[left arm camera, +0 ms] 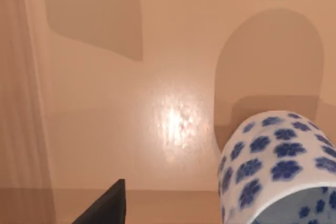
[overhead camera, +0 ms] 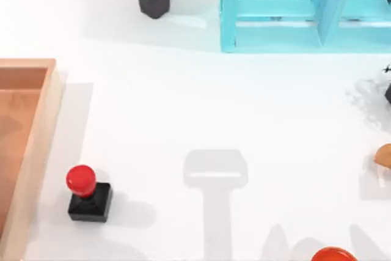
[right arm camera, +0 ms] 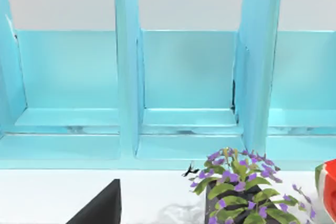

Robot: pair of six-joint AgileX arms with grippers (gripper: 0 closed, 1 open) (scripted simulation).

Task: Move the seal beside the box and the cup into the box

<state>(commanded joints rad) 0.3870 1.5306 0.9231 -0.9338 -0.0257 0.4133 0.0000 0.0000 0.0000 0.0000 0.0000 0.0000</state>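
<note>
Over the box floor [left arm camera: 157, 77], in the left wrist view, the left hand [left arm camera: 173, 219] is hanging with one dark finger [left arm camera: 107, 205] showing at the frame edge and the cup [left arm camera: 278, 166] lying right against the camera; whether the fingers are clamped on the cup or parted around it I cannot tell. The cup is white with blue flower prints, its likewise printed inside just peeking at the rim. It is sitting over the orange-brown floor, with its shadow falling on that floor.

The right hand: one dark finger [right arm camera: 102, 205] is showing in the right wrist view, facing the turquoise shelf unit [right arm camera: 184, 87] with a purple-flowered plant pot [right arm camera: 236, 192] near it; finger state not readable there either.

In the top view the seal [overhead camera: 87, 192] is standing upright on the white tabletop [overhead camera: 214, 108], just beside the box [overhead camera: 36, 145], clear of its tan wall. That half of the task looks done.

Handling judgement: the cup is likely glazed ceramic, so rigid, light, slippery and chip-prone; a pinch across the rim, or on the wall near the rim, looks safest, with a low, gentle release. The seal is stiff and top-heavy; its glossy knob is slick, so the neck just below the knob is the better hold.

No brand, label or legible writing is showing on anything.
</note>
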